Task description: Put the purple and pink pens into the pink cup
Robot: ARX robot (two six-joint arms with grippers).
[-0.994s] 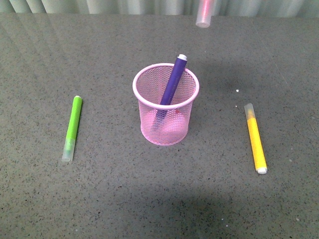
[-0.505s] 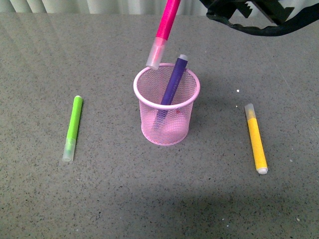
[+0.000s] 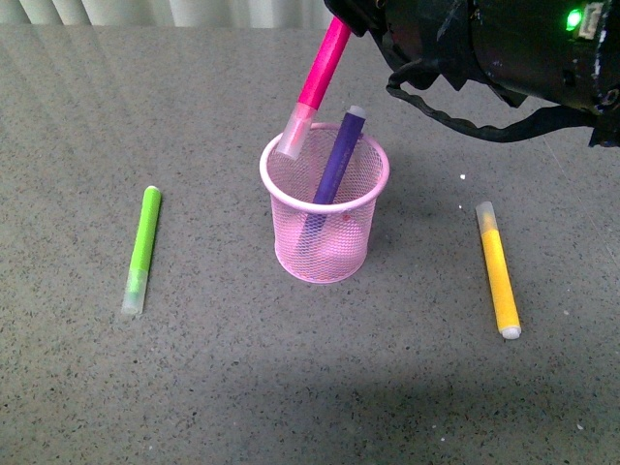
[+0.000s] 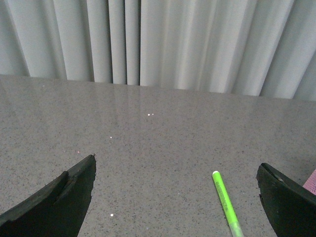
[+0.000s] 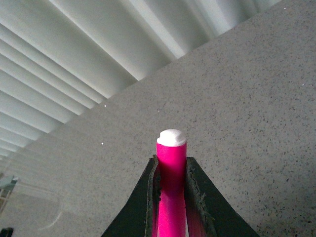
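Front view, L to R. At left-centre of the frame we see a lime-green marker [image 3: 141, 250] flat on the grey speckled bench [image 3: 213, 387], clear cap toward the lower edge, well apart from the rest.

Mid-frame stands the pink cup [image 3: 334, 247], upright. In it the purple pen [image 3: 336, 160] leans to the upper right, white plug end up and sticking out past the rim. Its lower end shows thru the mesh.

From the top of the frame the pink pen [image 3: 318, 77] slants down w/ its clear cap lowest. The cap tip sits at the cup's upper-left rim, just beside the purple pen. We can't tell whether it touches the rim. Its upper end goes into the right tool [image 3: 355, 14] at top centre. The black arm fills the upper right corner, w/ a green light lit on it.

At right-centre a yellow marker [image 3: 497, 271] lies flat, white plug toward the lower edge, well apart from the cup.

Left wrist view: the left tool [image 4: 176, 165] has its fingers far apart, bare bench btw them. The green marker lies nearer one finger, and a pale curtain [image 4: 173, 44] hangs behind the bench.

Right wrist view: the right tool is clamped on the pink pen, fingers pressed to both sides of the barrel, white plug end poking out past the tips.
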